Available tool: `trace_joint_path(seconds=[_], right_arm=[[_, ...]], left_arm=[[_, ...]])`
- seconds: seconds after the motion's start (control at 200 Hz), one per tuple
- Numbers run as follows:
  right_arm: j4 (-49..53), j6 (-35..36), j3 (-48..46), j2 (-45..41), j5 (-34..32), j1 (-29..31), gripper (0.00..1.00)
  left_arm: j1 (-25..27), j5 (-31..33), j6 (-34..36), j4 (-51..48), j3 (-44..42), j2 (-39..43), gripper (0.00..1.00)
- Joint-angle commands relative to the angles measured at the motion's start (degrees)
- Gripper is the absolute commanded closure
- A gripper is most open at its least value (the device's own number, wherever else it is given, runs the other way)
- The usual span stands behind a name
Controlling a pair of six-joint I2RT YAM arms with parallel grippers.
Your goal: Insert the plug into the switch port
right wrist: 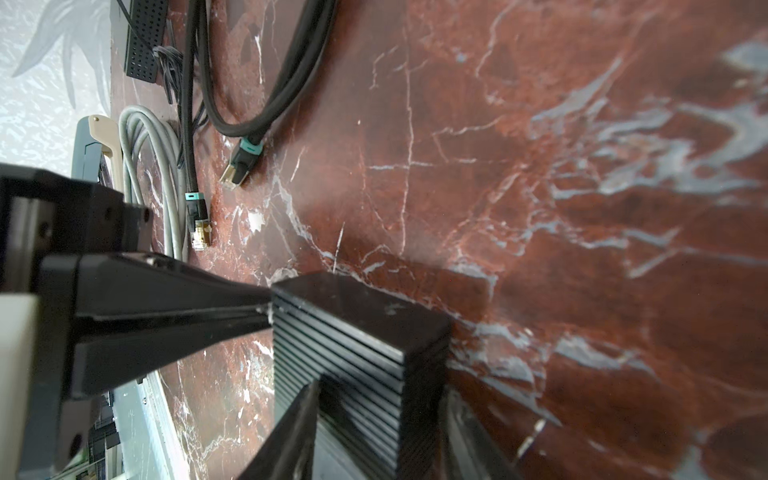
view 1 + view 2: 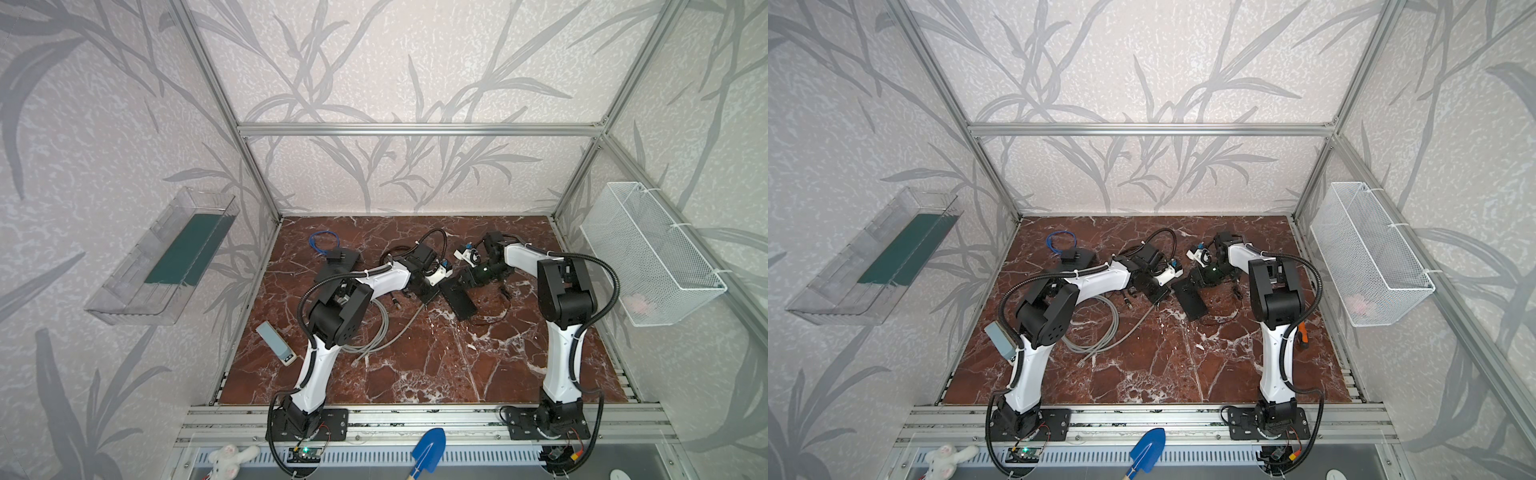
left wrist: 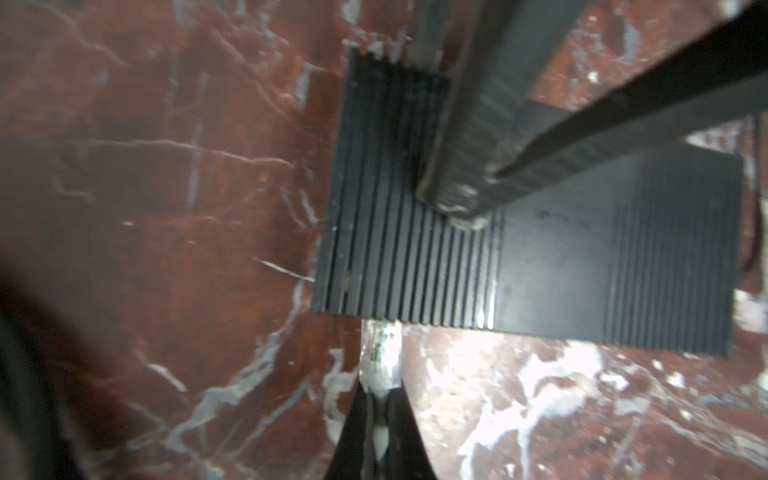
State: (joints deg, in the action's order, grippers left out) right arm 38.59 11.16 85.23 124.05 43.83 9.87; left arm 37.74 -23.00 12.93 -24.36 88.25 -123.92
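Your left gripper (image 3: pixel 380 390) is pinched tight on the clear plug (image 3: pixel 380 351), with the grey cable (image 2: pixel 1116 318) trailing off behind it. The switch (image 2: pixel 457 297) lies just right of centre in both top views, flat on the red marble table (image 2: pixel 415 374). Its long axis runs diagonally from upper left to lower right. Your right gripper (image 1: pixel 299 353) is open around the switch's upper end, jaws about halfway apart. The plug points square at the switch's long side and its tip touches that edge. I can't tell if it's seated, since the sockets are hidden. The switch is hard ribbed black casing, and the plug is glossy see-through plastic.
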Motion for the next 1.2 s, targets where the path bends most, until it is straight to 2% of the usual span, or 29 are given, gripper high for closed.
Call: trace_joint_path(seconds=[0.0, 0.055, 0.35, 0.51, 0.895, 0.975, 1.195], right_arm=[[4.2, -0.6, -1.6, 1.1, -0.1, 2.2, 0.52], [3.6, -0.8, -1.9, 0.6, -0.5, 2.0, 0.51], [4.6, -0.3, -2.1, 1.1, -0.7, 1.7, 0.50], [4.3, -1.4, -1.8, 1.5, -1.6, 1.7, 0.50], [4.5, -1.8, -1.5, 2.1, -1.2, 1.7, 0.51], [4.7, -2.0, -1.4, 2.4, -1.1, 1.7, 0.51], [4.9, -1.0, -1.6, 1.9, -0.5, 1.8, 0.51]], left_arm=[[0.1, -11.7, 2.3, -1.0, 3.5, -1.0, 1.00], [-0.6, -13.4, 2.6, -3.4, 4.6, -1.1, 1.00], [-1.7, -8.4, -2.0, -3.4, 4.9, -2.3, 1.00], [-1.6, -8.0, -1.5, -2.5, 1.5, -0.2, 1.00], [-0.5, -7.1, -2.7, -2.7, 2.9, -3.7, 1.00], [-0.4, -5.8, -2.6, -5.5, 4.0, -4.1, 1.00], [-0.4, -3.4, -4.0, -3.8, 3.4, -4.7, 1.00]])
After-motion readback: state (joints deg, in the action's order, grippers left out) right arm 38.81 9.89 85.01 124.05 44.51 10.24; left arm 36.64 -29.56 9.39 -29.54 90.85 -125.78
